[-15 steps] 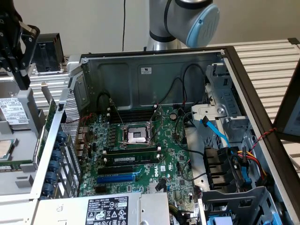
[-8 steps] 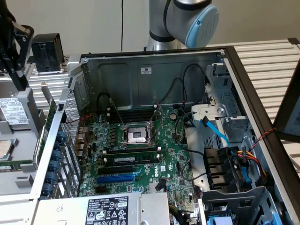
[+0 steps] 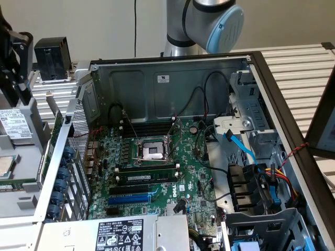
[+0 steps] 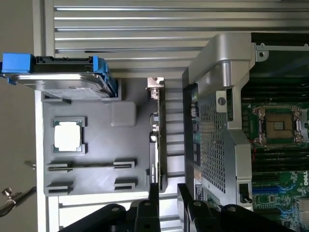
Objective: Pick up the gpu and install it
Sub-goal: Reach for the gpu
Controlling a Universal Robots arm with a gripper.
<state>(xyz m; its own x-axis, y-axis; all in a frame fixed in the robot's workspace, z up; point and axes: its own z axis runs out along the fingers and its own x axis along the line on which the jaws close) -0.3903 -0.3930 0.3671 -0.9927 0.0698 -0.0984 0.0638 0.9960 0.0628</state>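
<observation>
The gpu stands on its edge in a slot of the grey parts tray, its thin green board seen edge-on with the silver end bracket at the far end. My gripper hovers over the card's near end with a visible gap between its black fingers. One finger lines up with the card and the other sits beside it, toward the case. Nothing is held. In the exterior view the gripper hangs at the far left above the tray, and the gpu shows as a green strip beside the case wall.
The tray also carries a hard drive with blue rails and a CPU chip. The open computer case holds the green motherboard with its CPU socket, cables and drive cages on the exterior view's right. A black block stands behind the tray.
</observation>
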